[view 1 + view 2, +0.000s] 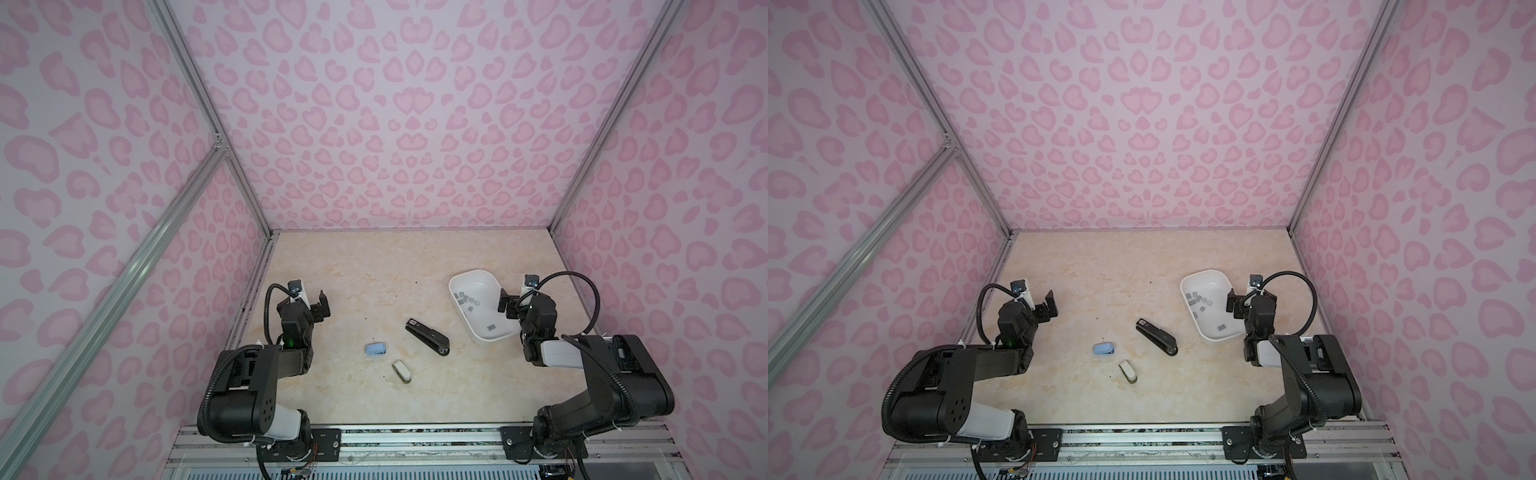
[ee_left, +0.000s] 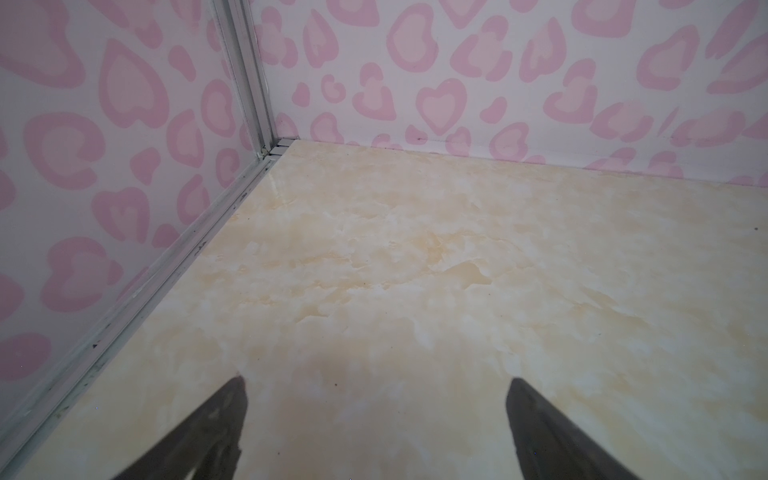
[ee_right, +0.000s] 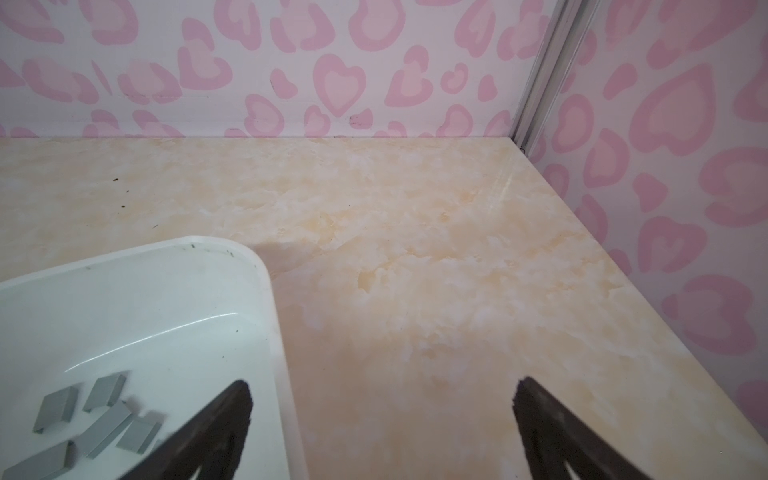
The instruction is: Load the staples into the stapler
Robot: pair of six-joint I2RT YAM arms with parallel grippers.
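Lying scattered in the white tray (image 1: 461, 318), the staples (image 1: 467, 300) are just beside the right gripper (image 1: 508, 305), on its inner side — this arm is far nearer than the left gripper (image 1: 323, 305). Both grippers stand wide open and empty; the strips point in mixed directions.

No legible text anywhere. One marking only: white sticker (image 1: 412, 322) with dark code-like print, on the end of the black stapler (image 1: 430, 336), between left gripper (image 1: 320, 305) and right gripper (image 1: 506, 305), nearer the right. Too small to read.
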